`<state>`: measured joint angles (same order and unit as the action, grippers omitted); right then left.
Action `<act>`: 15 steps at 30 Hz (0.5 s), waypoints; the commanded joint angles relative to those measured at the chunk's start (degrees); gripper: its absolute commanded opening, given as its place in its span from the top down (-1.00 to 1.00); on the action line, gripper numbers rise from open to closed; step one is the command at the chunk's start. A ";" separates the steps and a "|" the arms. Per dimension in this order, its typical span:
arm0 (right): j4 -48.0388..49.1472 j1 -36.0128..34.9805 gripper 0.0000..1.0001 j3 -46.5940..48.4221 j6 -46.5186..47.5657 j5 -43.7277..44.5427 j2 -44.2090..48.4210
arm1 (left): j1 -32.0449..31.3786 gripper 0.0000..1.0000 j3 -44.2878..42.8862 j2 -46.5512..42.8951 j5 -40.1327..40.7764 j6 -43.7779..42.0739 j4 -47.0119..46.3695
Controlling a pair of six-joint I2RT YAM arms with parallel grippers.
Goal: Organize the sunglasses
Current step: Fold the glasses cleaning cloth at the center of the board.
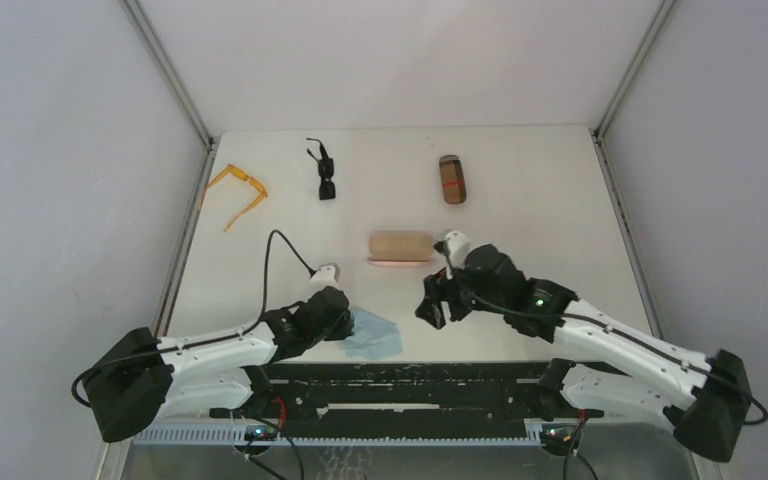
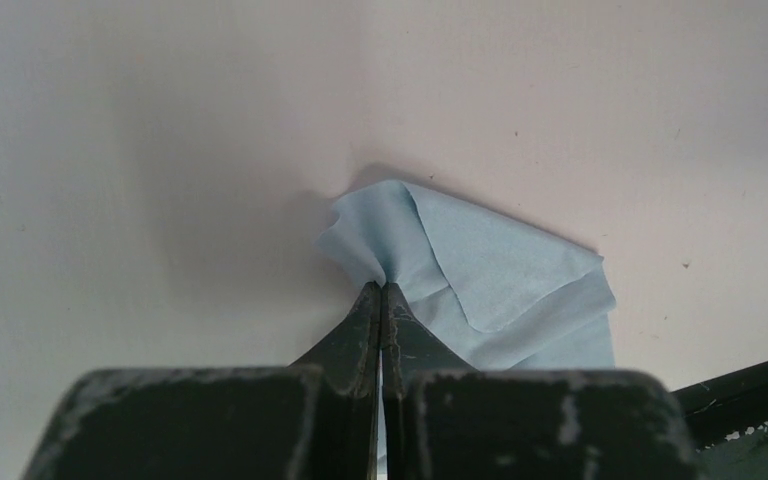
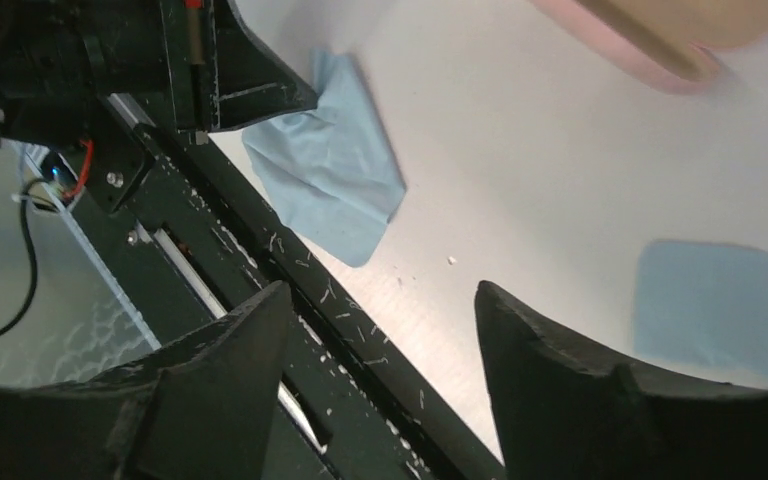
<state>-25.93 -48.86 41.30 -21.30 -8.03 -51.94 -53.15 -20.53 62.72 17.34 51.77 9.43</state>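
Observation:
Two pairs of sunglasses lie at the far left of the table: the orange-framed pair (image 1: pixel 237 190) by the left edge, and the small black pair (image 1: pixel 325 175) to its right. Both grippers are far from them, near the front edge. My left gripper (image 1: pixel 345 322) (image 2: pixel 381 290) is shut, pinching a corner of a light-blue cloth (image 1: pixel 375 335) (image 2: pixel 490 270) (image 3: pixel 330 160) that rests on the table. My right gripper (image 1: pixel 432 305) (image 3: pixel 380 300) hovers just right of that cloth, jaws apart and nothing between them.
A pink-and-tan oblong case (image 1: pixel 400 248) (image 3: pixel 660 40) lies mid-table and a brown case (image 1: pixel 451 178) lies farther back. A second light-blue cloth (image 3: pixel 720 305) shows beside my right fingers. The black mounting rail (image 1: pixel 400 375) runs along the front edge.

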 commanded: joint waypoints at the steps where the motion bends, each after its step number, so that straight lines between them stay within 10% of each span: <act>1: 13.22 -7.12 -0.26 -0.11 8.27 5.44 -7.68 | -0.22 1.00 4.01 -2.09 -0.62 -1.75 -4.47; 15: 34.31 -15.14 0.09 2.90 9.07 3.34 -32.70 | -0.20 0.99 13.40 -9.32 -2.06 1.56 -12.56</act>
<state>1.08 -61.91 41.15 -12.93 -5.21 -80.88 -53.12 -10.17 54.46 16.62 52.29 -3.05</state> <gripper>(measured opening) 0.460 0.005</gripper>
